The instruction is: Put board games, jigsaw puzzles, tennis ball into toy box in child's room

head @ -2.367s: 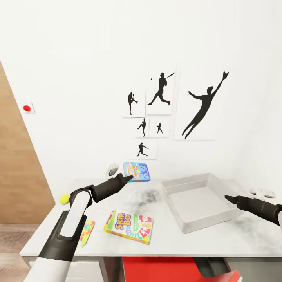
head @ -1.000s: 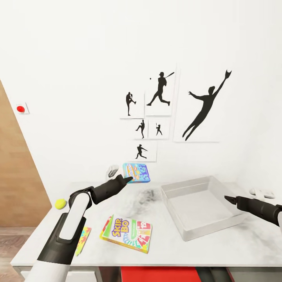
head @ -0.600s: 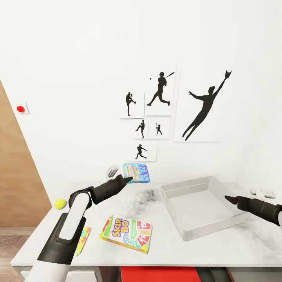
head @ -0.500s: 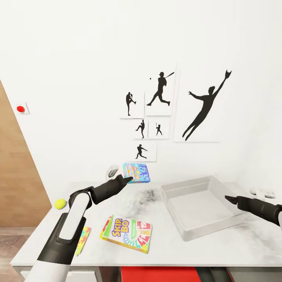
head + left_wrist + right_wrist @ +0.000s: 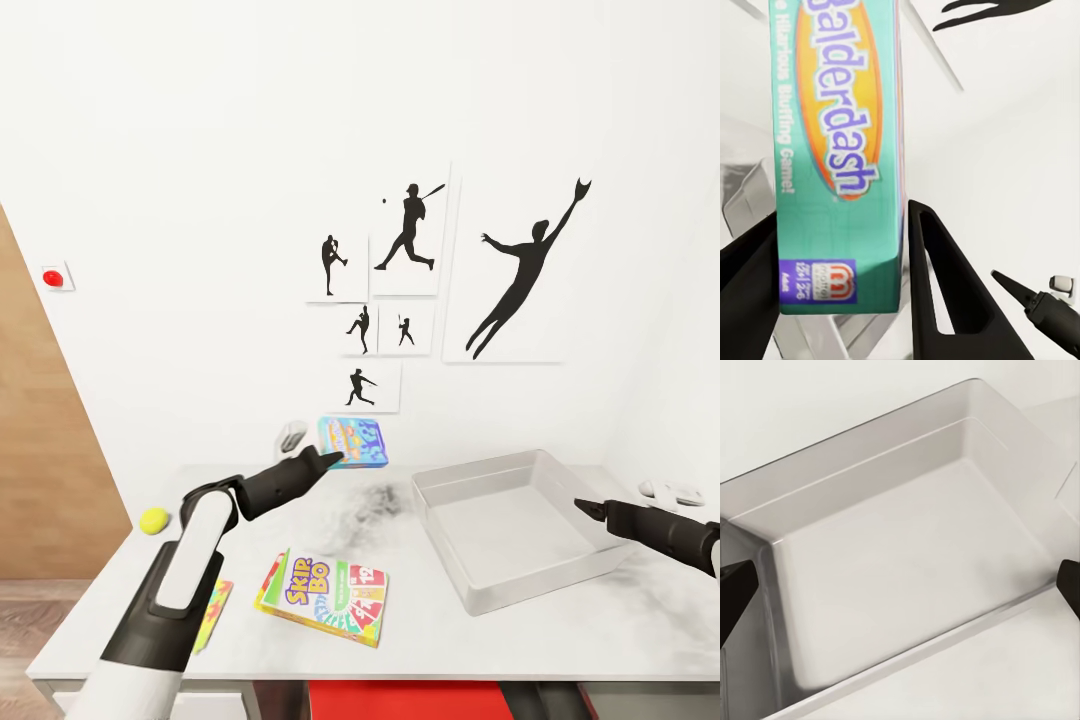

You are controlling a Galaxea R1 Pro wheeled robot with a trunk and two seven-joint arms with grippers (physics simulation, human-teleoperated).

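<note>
Left gripper (image 5: pixel 333 459) is clamped on the blue game box (image 5: pixel 353 441), held in the air above the table (image 5: pixel 560 630), left of the grey tray (image 5: pixel 520 525). Right gripper (image 5: pixel 582 508) hangs at the tray's right wall, fingers apart. SKIP-BO box (image 5: pixel 325 596) lies flat near the table's front; tennis ball (image 5: pixel 154 520) rests at its left edge.

Left arm (image 5: pixel 185 575): white shell on forearm, matte black joints and wrist. Left pincer (image 5: pixel 330 459): black, tapering to narrow pointed tip; fingers (image 5: pixel 945 300) black flat wedges with slim slot. Right pincer (image 5: pixel 588 509): black, pointed, on black wrist with white segment behind.
</note>
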